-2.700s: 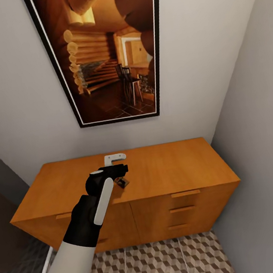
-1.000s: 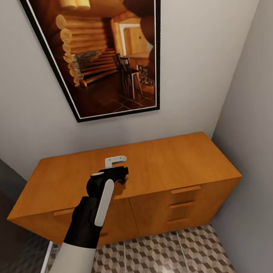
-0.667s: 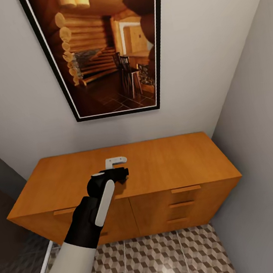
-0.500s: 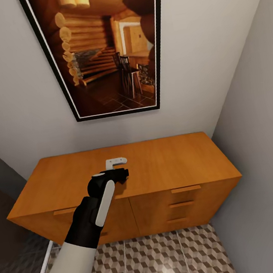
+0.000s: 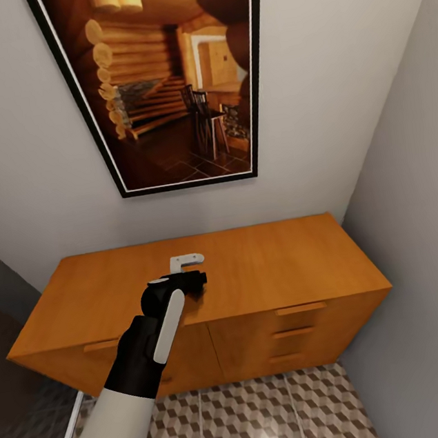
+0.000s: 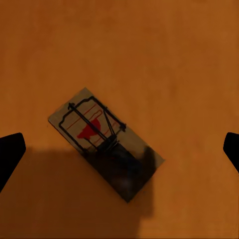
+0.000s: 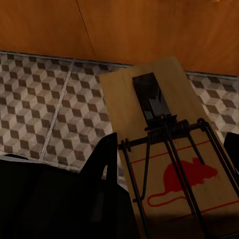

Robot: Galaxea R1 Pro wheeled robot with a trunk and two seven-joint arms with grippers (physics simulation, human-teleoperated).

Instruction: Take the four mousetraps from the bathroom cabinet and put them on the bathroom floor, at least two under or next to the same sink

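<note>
The cabinet (image 5: 280,259) stands against the wall on the patterned bathroom floor (image 5: 261,422). My left gripper (image 5: 189,280) hovers over the cabinet's top, hiding what lies beneath it in the head view. In the left wrist view a mousetrap (image 6: 97,132) lies flat on the cabinet top (image 6: 149,50). My left gripper (image 6: 120,152) is open wide above it, one dark fingertip (image 6: 10,154) at each side. My right gripper (image 7: 169,149) is shut on another mousetrap (image 7: 164,149), held above the floor (image 7: 45,99) in front of the cabinet front (image 7: 149,30).
A large framed picture (image 5: 165,80) hangs on the wall above the cabinet. A grey wall (image 5: 421,218) closes the right side. Drawer handles (image 5: 300,308) jut from the cabinet's right front. A dark panel with a white rail (image 5: 71,428) runs along the left.
The head camera shifted slightly. My left gripper has eased back toward the cabinet top's front edge, and the mousetrap seen beside it 2.7 s ago now lies hidden under it.
</note>
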